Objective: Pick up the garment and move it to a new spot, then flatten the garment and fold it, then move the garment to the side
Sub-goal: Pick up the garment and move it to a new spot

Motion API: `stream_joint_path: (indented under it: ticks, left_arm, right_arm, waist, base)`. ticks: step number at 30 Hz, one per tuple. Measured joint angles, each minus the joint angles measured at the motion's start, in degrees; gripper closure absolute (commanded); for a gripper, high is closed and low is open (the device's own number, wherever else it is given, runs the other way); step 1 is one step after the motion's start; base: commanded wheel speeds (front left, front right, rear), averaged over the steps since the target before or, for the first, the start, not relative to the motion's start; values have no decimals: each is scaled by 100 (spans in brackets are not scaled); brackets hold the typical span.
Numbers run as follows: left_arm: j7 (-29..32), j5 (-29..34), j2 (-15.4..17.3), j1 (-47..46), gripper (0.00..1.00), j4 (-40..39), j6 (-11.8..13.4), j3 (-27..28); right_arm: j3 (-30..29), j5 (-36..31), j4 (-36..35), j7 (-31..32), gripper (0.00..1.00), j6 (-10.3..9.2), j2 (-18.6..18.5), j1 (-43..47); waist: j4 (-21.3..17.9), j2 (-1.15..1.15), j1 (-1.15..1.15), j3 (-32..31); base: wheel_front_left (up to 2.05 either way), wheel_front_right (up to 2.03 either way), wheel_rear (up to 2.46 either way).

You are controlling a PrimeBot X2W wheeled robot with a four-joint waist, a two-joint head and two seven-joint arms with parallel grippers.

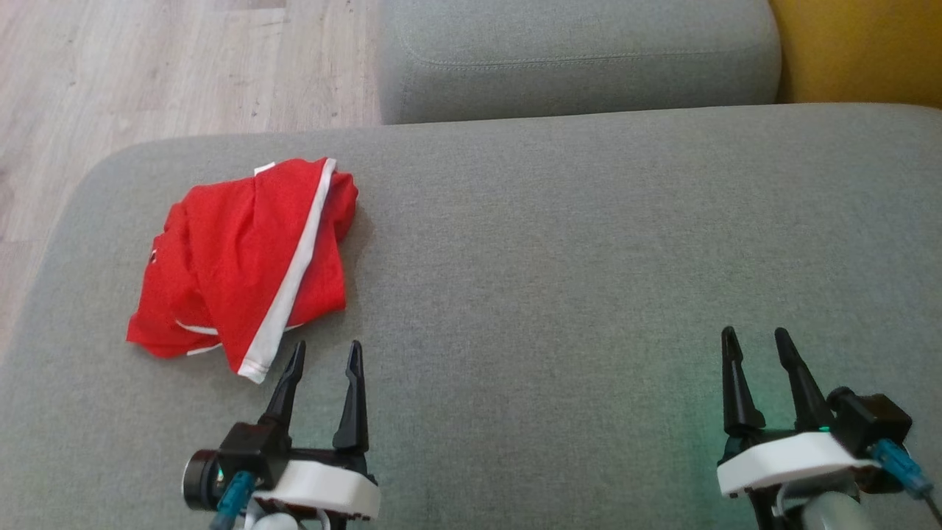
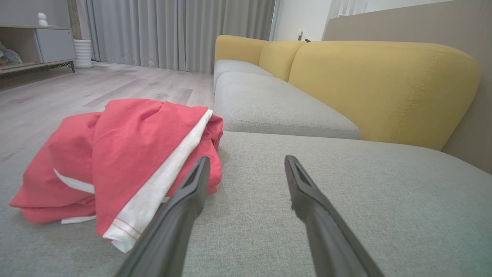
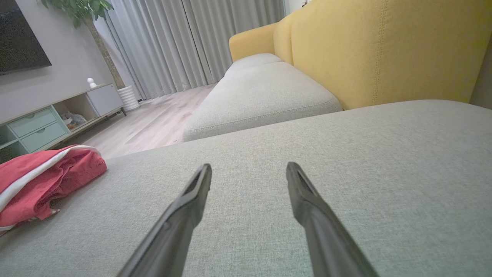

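Observation:
A crumpled red garment (image 1: 243,258) with white stripes lies bunched on the left part of the grey sofa seat (image 1: 559,250). My left gripper (image 1: 327,353) stands open just below and to the right of the garment's near white hem, with nothing between its fingers. In the left wrist view the garment (image 2: 115,161) sits to the left of the open left gripper (image 2: 246,163), and its white hem reaches the left finger (image 2: 184,204). My right gripper (image 1: 756,340) is open over bare cushion at the lower right. The right wrist view shows the garment (image 3: 42,181) far left of the right gripper (image 3: 249,171).
A second grey seat cushion (image 1: 574,59) lies beyond the seam at the top. Yellow backrests (image 2: 384,88) run along the right side. Wooden floor (image 1: 162,66) drops off past the seat's left and far-left edges. A low cabinet (image 3: 50,119) and curtains (image 2: 173,34) stand across the room.

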Motion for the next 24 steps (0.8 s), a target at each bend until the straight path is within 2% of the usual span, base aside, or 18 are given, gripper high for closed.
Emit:
stream_joint_path:
  ticks: [11,24]
  left_arm:
    - [0,-1,-4,-3,0,-4,13,37]
    - [0,185,-8,81,0,1,1,364]
  right_arm:
    - [147,-1,-13,0,0,0,-1,-71]
    - [561,0,-58,0,0,0,-2,-33]
  waist:
    - [321,0,0,-46]
    - [1197,0,0,-212]
  base:
    - [0,0,0]
    - [0,0,0]
